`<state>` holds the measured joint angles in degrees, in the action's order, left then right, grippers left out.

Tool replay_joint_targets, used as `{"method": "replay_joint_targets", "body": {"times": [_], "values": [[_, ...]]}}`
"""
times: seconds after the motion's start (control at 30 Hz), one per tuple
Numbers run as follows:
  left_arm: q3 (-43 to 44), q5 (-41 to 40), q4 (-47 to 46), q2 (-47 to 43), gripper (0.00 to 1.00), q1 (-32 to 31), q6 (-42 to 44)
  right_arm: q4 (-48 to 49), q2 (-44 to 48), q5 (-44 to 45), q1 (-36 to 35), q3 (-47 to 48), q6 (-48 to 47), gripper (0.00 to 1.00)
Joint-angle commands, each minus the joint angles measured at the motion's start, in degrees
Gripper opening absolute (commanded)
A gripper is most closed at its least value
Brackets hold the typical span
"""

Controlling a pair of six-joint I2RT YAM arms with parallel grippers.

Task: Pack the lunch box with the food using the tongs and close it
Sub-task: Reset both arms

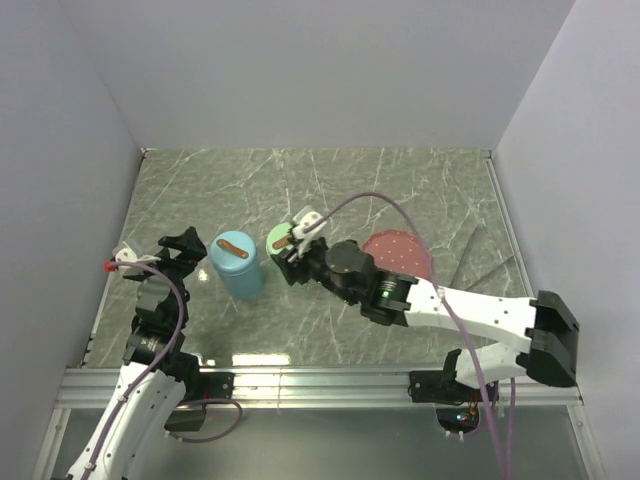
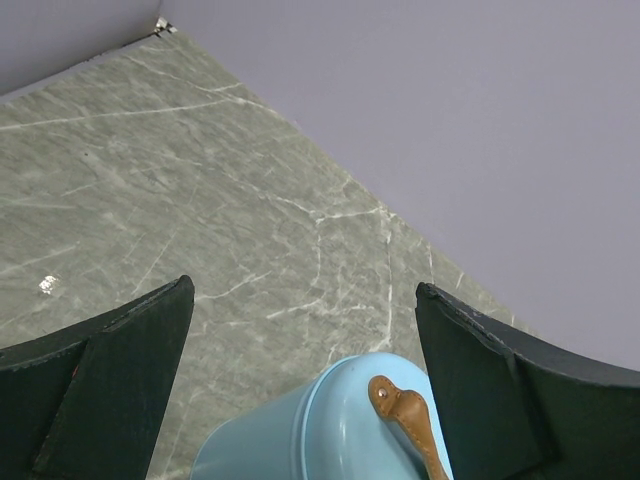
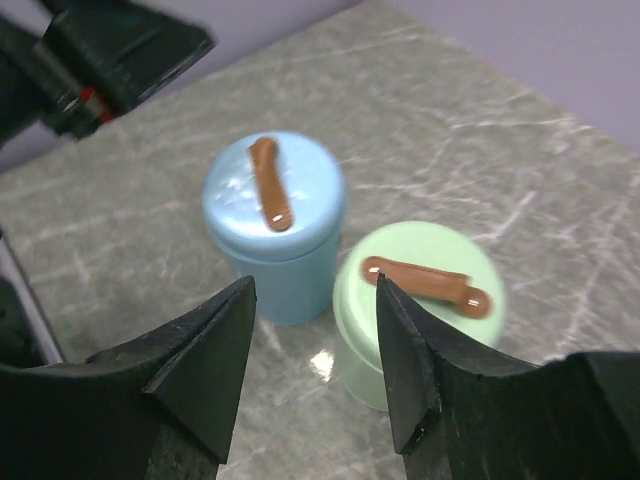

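Lunch box (image 1: 240, 272) stands in two round, lidded parts near the middle of the grey marbled counter (image 1: 330, 190): a blue tub (image 1: 235, 262) on the left and a green tub (image 1: 280, 238) just beside it on the right, both upright. Each lid carries a brown strap handle (image 3: 270, 185).

The right hand (image 1: 292, 254) hangs over the near right edge of the green tub, its jaws parted and gripping nothing. From the right wrist camera, the green tub sits just past the right-side finger and is partly hidden by it. The blue tub stands farther off, beyond the other finger, and bare counter shows through the gap.

The left hand (image 1: 185, 248) is just to the left of the blue tub, its jaws spread wide and empty. From the left wrist camera, the blue lid and one end of its strap show low down between the two fingers, clear of both.

A pink dotted plate (image 1: 402, 248) lies on the counter to the right of the green tub, partly covered by the right arm.
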<state>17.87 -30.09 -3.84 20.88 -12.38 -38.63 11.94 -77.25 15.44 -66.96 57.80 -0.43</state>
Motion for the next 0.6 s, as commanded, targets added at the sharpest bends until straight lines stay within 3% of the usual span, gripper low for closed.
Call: {"method": "replay_joint_targets", "body": {"times": [0.0,0.2,0.3,0.43,0.57], "values": [[-0.6,-1.7,-1.9,-1.3,0.99,0.3,0.8,5.0,4.5,7.5,3.3,-3.6,3.0,0.59],[-0.7,-1.8,-1.4,-2.3,0.99,0.3,1.5,5.1,12.4,9.9,17.9,-16.2,10.4,0.59],[-0.7,-1.6,-1.3,-2.3,1.00,0.3,1.7,5.7,17.4,7.5,24.7,-22.0,13.8,0.59],[-0.7,-0.8,-1.3,-2.3,1.00,0.3,2.2,6.4,22.0,3.2,40.4,-27.7,18.5,0.59],[-0.6,-0.4,-1.2,-2.6,1.00,0.3,2.2,6.8,24.6,-0.9,48.8,-29.5,22.4,0.59]]}}
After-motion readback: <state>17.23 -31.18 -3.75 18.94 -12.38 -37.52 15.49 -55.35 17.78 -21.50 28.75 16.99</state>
